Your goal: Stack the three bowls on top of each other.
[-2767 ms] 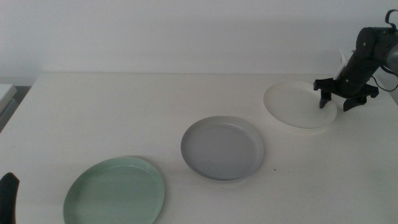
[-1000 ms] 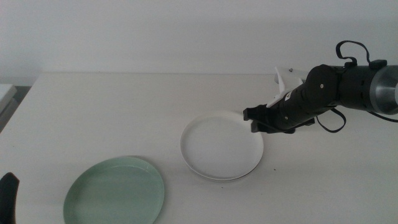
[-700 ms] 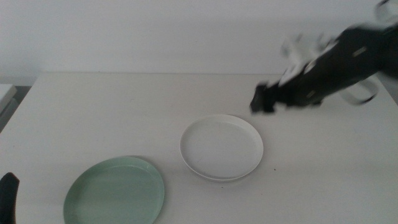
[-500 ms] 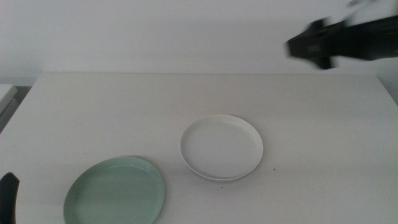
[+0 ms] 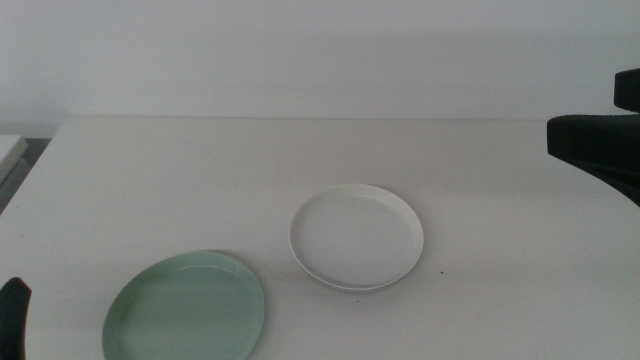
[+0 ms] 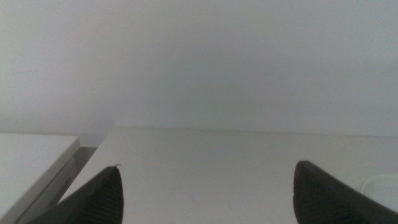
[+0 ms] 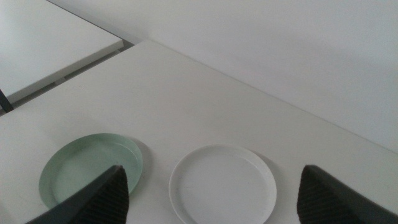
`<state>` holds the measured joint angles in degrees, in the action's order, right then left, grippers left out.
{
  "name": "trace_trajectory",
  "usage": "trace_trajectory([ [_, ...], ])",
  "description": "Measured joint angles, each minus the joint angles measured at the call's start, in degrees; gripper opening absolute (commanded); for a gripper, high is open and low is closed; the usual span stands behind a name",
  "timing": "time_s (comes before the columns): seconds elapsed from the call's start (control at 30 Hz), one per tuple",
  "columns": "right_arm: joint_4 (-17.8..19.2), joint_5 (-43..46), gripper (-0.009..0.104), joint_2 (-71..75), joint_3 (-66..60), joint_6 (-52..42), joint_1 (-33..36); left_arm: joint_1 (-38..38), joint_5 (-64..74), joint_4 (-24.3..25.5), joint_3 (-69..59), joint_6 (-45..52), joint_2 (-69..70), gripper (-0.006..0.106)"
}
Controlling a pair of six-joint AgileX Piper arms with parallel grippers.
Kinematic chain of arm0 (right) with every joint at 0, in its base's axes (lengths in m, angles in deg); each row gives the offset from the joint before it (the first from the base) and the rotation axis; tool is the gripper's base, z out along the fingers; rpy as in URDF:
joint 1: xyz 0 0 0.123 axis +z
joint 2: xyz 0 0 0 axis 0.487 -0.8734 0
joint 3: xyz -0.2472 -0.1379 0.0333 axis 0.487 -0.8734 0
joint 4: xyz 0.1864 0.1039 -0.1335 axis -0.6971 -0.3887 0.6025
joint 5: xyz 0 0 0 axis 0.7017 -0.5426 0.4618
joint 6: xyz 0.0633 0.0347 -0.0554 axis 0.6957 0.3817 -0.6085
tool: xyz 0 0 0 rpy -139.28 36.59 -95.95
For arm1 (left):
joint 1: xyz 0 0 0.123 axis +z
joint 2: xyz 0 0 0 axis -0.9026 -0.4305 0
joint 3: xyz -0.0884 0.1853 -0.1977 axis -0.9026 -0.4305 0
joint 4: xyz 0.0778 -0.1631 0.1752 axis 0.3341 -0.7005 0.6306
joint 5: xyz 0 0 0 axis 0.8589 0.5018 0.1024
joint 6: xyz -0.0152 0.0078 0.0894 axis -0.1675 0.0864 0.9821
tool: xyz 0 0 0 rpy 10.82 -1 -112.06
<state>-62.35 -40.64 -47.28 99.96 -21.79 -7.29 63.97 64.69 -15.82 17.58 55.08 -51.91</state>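
A white bowl [image 5: 356,237] sits in the middle of the table [image 5: 200,170], and the right wrist view shows the white bowl [image 7: 222,186] from above. A thin second rim shows under its near edge; the bowl below is otherwise hidden. A pale mint green bowl [image 5: 185,306] lies alone at the front left, also seen as the green bowl [image 7: 90,168]. My right gripper [image 5: 560,138] hangs high at the right edge, well away from the bowls; in its wrist view the right gripper [image 7: 212,171] is open and holds nothing. My left gripper [image 5: 12,315] waits at the bottom left corner, and the left gripper [image 6: 208,168] is open.
A second white surface [image 7: 43,43] stands beyond the table's left edge, with a dark gap between them. A plain wall [image 5: 320,50] rises behind the table.
My right gripper carried the white bowl from the back right onto the grey bowl in the middle, let go, and pulled back up to the right edge. The green bowl has not moved.
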Motion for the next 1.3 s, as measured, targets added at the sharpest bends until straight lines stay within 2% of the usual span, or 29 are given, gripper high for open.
trace_trajectory([
  [0.5, -0.25, 0.11, 0.093, 0.00, -0.05, 0.82, 0.00, 0.00, 1.13, 1.90, 1.79, -0.20, -2.07, 0.094],
  [0.63, -0.25, 0.11, 0.093, 0.00, -0.05, 0.82, 0.00, 0.00, 9.87, 1.90, 15.67, -0.20, -13.47, 0.094],
  [0.77, -0.25, 0.20, 0.093, 0.00, -0.05, 0.82, 0.00, 0.00, 32.55, 0.65, 32.65, -0.20, -26.86, 0.094],
  [0.93, -0.25, 0.20, 0.093, 0.00, -0.05, 0.82, 0.00, 0.00, 54.66, -0.59, 43.59, -0.20, -40.12, 0.094],
  [1.13, -0.38, 0.20, 0.093, 0.00, -0.05, 0.82, 0.00, 0.00, 54.29, -1.99, 44.56, 2.68, -51.44, 0.094],
  [1.3, -0.38, 0.20, 0.093, 0.00, -0.05, 0.82, 0.00, 0.00, 46.65, -4.75, 43.61, 3.65, -61.97, 0.094],
])
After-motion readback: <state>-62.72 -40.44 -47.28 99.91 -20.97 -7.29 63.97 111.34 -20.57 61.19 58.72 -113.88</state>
